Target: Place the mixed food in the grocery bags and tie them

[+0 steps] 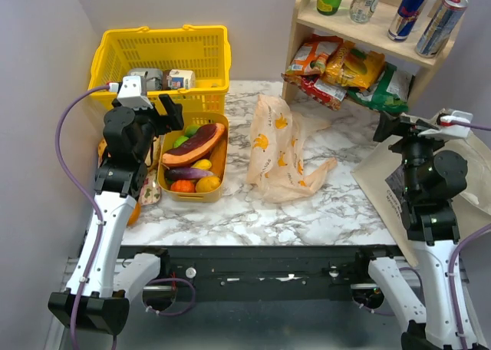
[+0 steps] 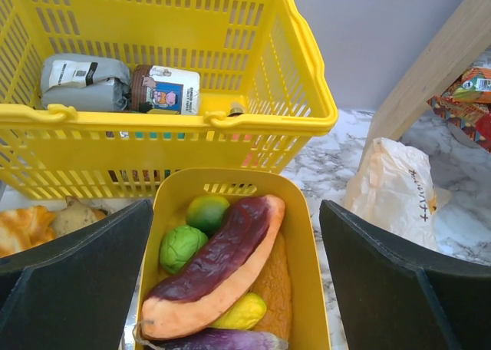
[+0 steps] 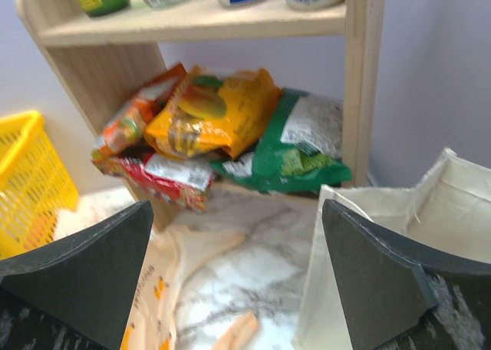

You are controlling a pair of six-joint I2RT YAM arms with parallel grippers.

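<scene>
Our left gripper (image 1: 170, 112) hangs over the tray (image 2: 305, 242), jaws spread wide with nothing between them. Our right gripper (image 1: 390, 127) is just as wide and empty, above the far edge of the tote (image 1: 374, 173). Most of the food sits in that tray, just in front of the basket (image 1: 165, 54). A long slice (image 2: 222, 277) lies diagonally on top, with limes (image 2: 182, 246) at its far side, a lemon (image 2: 242, 312) and an eggplant (image 1: 188, 173) toward the near end, and an orange (image 1: 182, 186) beside them. The two cans (image 1: 441, 24) stand on the shelf (image 1: 360, 28), well apart from both bags. The plastic bag (image 1: 280, 154) lies crumpled on the table (image 1: 307, 219) between tray and tote. We judge the fruit light and fairly firm, but round and smooth, so a piece could roll out of a shallow pinch; we would close across its middle. The slice we would take first, across its narrow width near the centre, since it covers the rest. The cans look rigid, slick and probably the heaviest, so we would grasp them around the body at mid-height. The plastic bag is thin and limp and will hardly keep its mouth open, so one gripper should pinch its rim while the other loads. The tote looks stiffer, and its handles are not clear to us.
</scene>
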